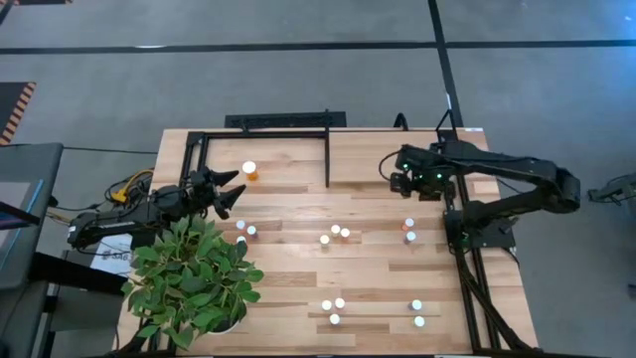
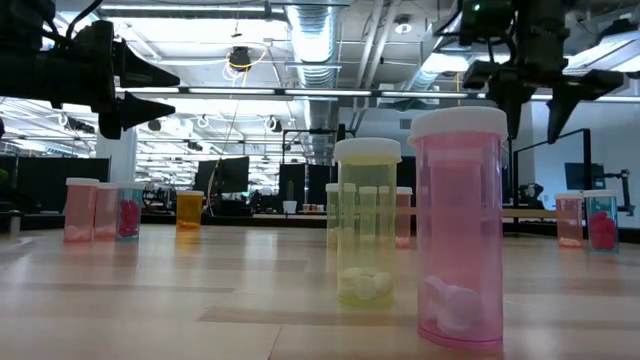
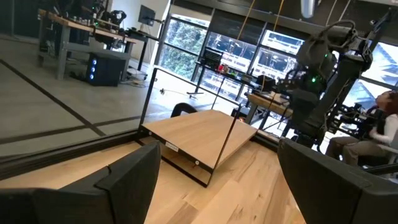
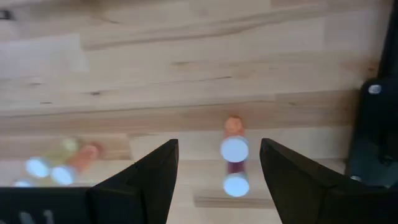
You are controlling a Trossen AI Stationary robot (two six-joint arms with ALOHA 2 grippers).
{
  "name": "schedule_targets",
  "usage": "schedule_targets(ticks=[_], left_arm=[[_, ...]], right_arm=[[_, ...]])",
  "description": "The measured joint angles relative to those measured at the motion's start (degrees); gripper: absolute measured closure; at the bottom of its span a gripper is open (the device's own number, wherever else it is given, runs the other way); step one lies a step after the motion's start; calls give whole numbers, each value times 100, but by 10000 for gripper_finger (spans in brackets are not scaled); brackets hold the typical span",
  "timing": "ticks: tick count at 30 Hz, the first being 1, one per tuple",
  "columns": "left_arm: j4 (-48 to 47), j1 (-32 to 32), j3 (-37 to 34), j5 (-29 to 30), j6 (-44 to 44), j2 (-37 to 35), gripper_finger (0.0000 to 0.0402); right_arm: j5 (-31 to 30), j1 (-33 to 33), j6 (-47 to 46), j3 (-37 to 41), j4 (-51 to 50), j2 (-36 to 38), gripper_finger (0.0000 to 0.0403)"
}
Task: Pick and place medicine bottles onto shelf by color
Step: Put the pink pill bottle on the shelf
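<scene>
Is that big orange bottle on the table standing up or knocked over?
Standing up. From above, the orange bottle shows its round white cap over the table; from table height, it stands vertical.

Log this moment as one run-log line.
left gripper: open, empty, beside orange bottle on table | right gripper: open, empty, above table | vials: untouched

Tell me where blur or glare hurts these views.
Right wrist view: soft throughout, the vials between its claw's fingers smeared, white caps blown out. Low view: the near pink bottle looms large and sharp, the far orange bottle hazier against bright ceiling lights. High view: even light, caps tiny. Left wrist view: shelf clear.
</scene>
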State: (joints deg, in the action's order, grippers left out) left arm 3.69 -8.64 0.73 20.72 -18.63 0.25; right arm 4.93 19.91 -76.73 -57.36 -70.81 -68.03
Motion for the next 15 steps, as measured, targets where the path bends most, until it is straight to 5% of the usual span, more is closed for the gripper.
schedule_targets(ticks=[7,15], left_arm=[[2,-1,1,-2,0,1,90],[2,-1,0,-2,0,1,90]], right_arm=[[422,-75,4,310,-36,-355,153],[977,39,8,1287,871,157,153]])
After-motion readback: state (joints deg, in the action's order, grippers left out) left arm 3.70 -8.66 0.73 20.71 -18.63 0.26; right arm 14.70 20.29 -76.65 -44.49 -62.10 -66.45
